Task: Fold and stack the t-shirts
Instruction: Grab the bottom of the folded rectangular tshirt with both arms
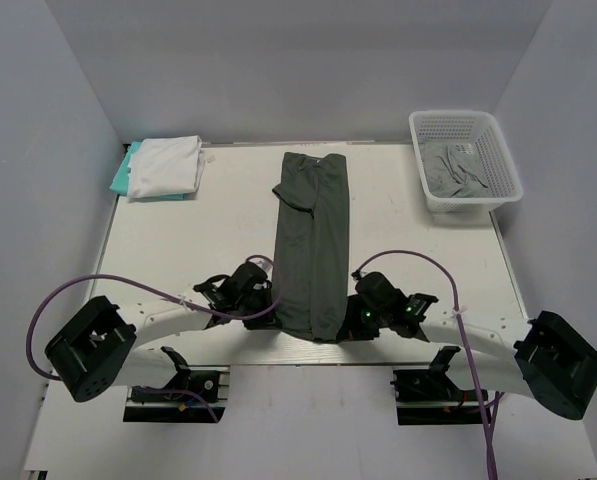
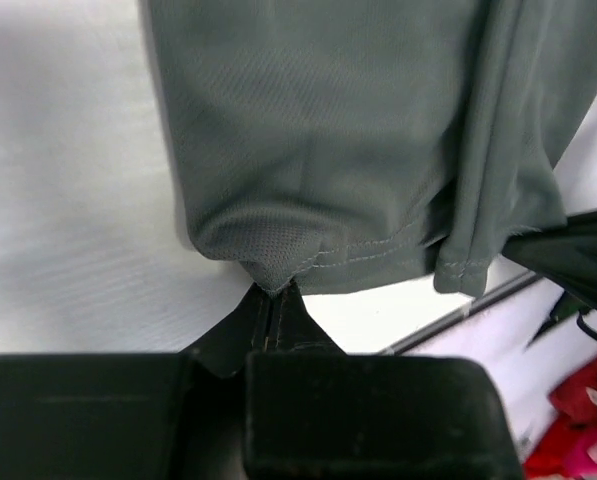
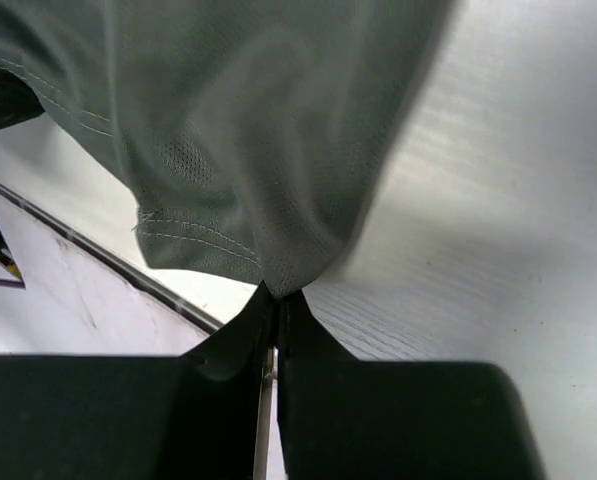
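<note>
Pinching the near-left hem corner of the charcoal t-shirt (image 1: 313, 240), the left hand (image 2: 273, 298) is clamped tight on the cloth. The right hand (image 3: 275, 298) grips the near-right corner likewise. The shirt lies as a long narrow strip mid-surface (image 1: 198, 250), so the crosswise fold seems in hand; next, both hands should carry the hem evenly toward the far collar.

There are four shirts. A white t-shirt (image 1: 166, 165) lies on a teal t-shirt (image 1: 121, 178) far left. The charcoal one is central, and a lighter grey t-shirt (image 1: 458, 170) sits in the one basket (image 1: 418, 125) far right.
</note>
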`<action>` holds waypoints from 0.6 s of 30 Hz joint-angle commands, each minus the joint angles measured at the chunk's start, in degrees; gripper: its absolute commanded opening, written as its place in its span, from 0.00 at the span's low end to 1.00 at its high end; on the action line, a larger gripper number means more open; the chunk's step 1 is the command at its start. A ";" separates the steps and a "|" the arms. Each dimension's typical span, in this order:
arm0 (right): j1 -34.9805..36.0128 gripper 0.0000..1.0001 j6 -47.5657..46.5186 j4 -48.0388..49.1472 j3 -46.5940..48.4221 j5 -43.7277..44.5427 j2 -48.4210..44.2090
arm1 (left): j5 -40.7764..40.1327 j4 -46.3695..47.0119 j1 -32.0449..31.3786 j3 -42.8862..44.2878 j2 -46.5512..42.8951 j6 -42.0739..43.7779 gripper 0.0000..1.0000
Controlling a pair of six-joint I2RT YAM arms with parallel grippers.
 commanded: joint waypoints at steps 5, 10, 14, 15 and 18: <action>-0.92 0.00 -4.27 -6.75 11.05 10.33 -0.50 | -6.33 -4.55 -0.06 9.67 -1.36 3.52 0.00; -3.03 0.00 -8.22 -10.89 19.13 15.95 0.99 | -10.10 -7.81 1.35 16.62 0.48 5.19 0.00; -5.05 0.00 -11.39 -12.73 25.12 18.07 6.34 | -15.46 -10.97 1.35 25.58 5.66 6.42 0.00; -5.75 0.00 -12.36 -12.39 27.83 18.60 7.05 | -18.17 -12.46 1.35 27.25 7.06 6.42 0.00; -9.09 0.00 -14.82 -13.26 33.10 20.01 11.88 | -21.70 -14.05 2.40 33.50 12.43 6.42 0.00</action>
